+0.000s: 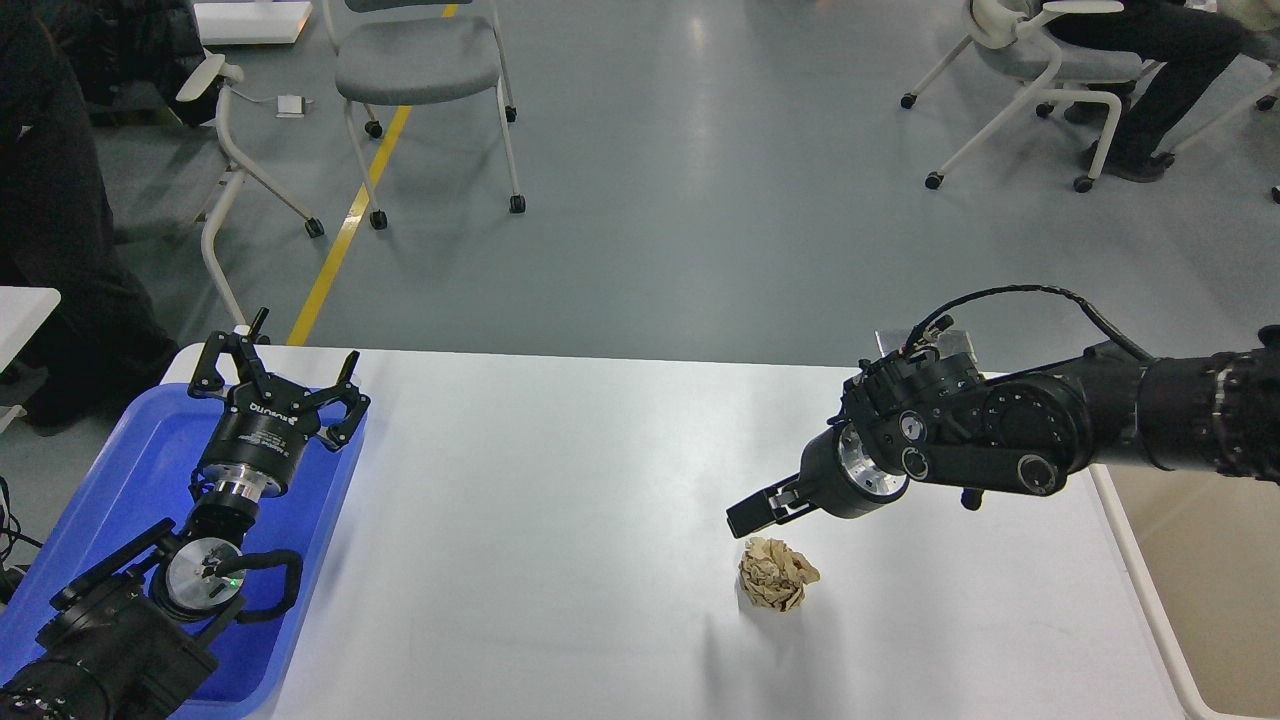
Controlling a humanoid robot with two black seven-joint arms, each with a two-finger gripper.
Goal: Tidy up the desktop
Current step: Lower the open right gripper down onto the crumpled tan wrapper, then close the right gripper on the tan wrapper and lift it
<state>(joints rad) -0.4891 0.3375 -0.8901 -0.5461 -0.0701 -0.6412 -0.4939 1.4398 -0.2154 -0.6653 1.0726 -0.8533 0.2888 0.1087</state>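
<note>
The white desktop fills the lower half of the head view. A crumpled brown paper ball lies on it, right of centre near the front. My right gripper hangs just above and slightly left of the ball, pointing down-left; it is seen side-on, so its fingers cannot be told apart. My left gripper is open and empty, held over the far right rim of the blue tray.
A blue plastic tray sits on the desktop's left end under my left arm. A beige bin stands beside the desktop's right edge. Wheeled chairs and seated people are on the floor beyond.
</note>
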